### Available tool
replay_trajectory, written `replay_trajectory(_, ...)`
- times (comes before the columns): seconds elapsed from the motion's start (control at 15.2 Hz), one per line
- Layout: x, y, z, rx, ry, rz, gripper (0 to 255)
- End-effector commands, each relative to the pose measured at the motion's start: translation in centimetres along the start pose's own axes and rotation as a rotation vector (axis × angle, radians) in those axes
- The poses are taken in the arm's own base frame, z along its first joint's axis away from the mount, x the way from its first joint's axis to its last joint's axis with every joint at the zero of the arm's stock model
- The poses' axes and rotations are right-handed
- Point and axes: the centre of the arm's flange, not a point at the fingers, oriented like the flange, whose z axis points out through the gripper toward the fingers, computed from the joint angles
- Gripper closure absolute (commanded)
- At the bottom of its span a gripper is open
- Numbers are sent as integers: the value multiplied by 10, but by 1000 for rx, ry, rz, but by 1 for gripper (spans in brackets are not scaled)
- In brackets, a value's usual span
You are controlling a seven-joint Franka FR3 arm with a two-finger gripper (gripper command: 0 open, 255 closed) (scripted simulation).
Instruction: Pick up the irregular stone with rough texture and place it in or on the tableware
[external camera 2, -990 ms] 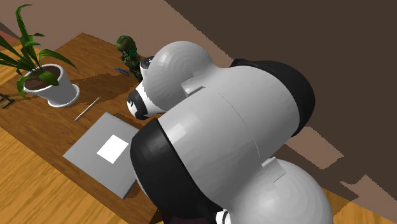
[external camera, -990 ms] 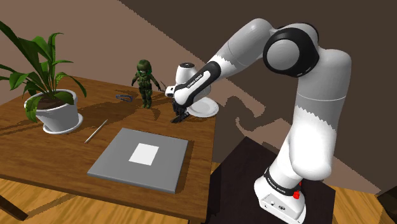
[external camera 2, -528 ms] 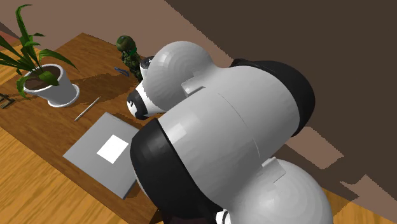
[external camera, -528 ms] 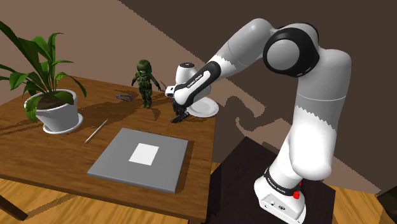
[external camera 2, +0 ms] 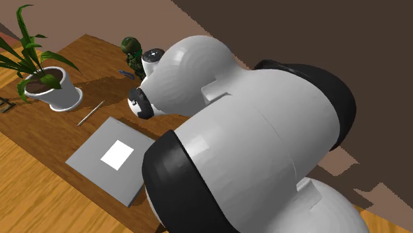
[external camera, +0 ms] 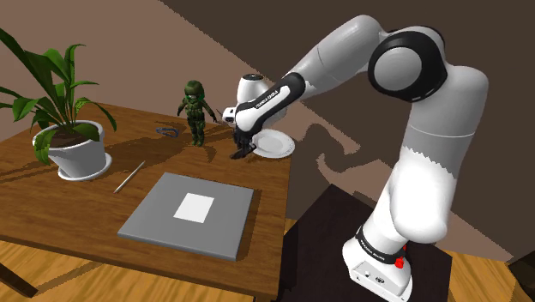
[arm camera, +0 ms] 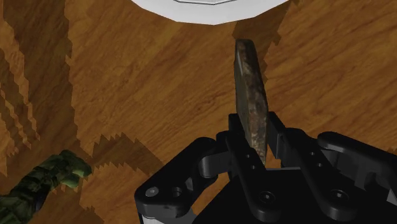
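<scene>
A flat, rough, dark brown stone (arm camera: 250, 95) stands on edge between my black fingers (arm camera: 275, 135), and the gripper (arm camera: 254, 133) is shut on it. The stone hangs a little above the wooden table. The round white plate (arm camera: 210, 9) lies just beyond the stone's tip. In the shoulder view the gripper (external camera: 243, 151) points down, just to the left of the plate (external camera: 276, 144) near the table's far right edge. In the second exterior view the arm's big joints hide the hand and the plate.
A green soldier figurine (external camera: 195, 110) stands close to the gripper's left and also appears in the wrist view (arm camera: 38, 184). A grey mat (external camera: 189, 214) with a white sheet, a thin stick (external camera: 130, 176) and a potted plant (external camera: 77, 150) lie further left. The table's right edge (external camera: 287, 197) is near.
The arm has risen and the gripper has lifted a little off the table with the stone, edging toward the plate.
</scene>
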Motion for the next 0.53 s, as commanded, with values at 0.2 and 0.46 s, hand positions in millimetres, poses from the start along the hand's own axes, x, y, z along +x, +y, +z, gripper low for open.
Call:
replay_trajectory(0.2,0,3,-27,0,0,0,255)
replay_trajectory(0.46,0,5,-48,0,0,0,255)
